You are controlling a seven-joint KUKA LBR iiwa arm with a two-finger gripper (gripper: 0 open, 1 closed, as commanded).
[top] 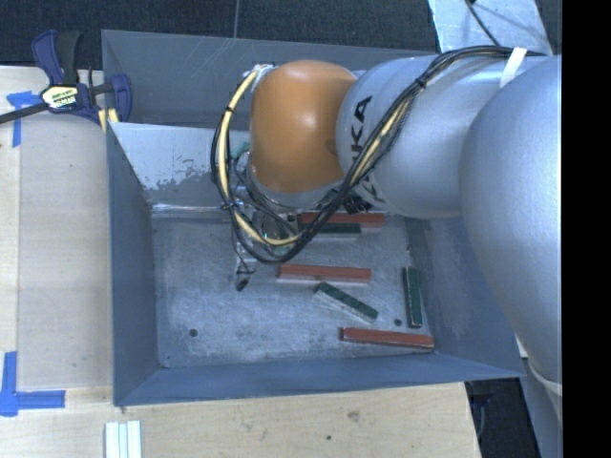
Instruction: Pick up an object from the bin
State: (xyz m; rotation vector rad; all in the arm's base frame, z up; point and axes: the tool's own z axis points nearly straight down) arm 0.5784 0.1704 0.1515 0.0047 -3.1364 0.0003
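My gripper hangs low over the left-middle of the bin floor, beneath the orange cover, with no thing seen in it. Just to its right a reddish-brown flat stick lies lengthwise. Below that stick, a dark green stick lies at a slant. Another reddish-brown stick lies further back, partly hidden by the arm and its cables.
A third reddish-brown stick lies near the bin's front wall at the right. A green stick lies almost upright in the picture by the right wall. A small dark speck sits at the front left. The arm covers the bin's back right.
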